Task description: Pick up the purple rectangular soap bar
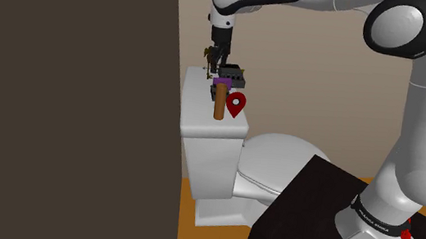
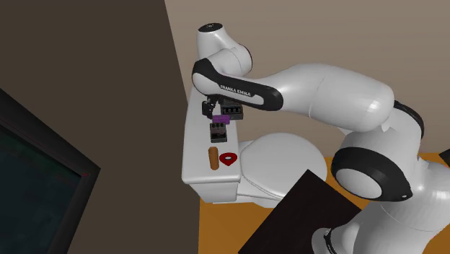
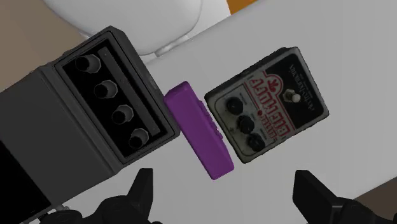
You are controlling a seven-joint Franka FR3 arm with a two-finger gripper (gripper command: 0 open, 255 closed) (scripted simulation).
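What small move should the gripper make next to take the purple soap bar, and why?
Probably shift the open gripper forward until it is centred over the purple soap bar, before lowering. The bar lies ahead of the fingers, untouched, in the narrow space between the dark knobbed box and the grey pedal.

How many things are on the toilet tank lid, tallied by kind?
Knobbed boxes: 2 (dark grey box, red-lettered box)
Purple soap bar: 1
Brown cylinder: 1
Red pin-shaped piece: 1
Total: 5
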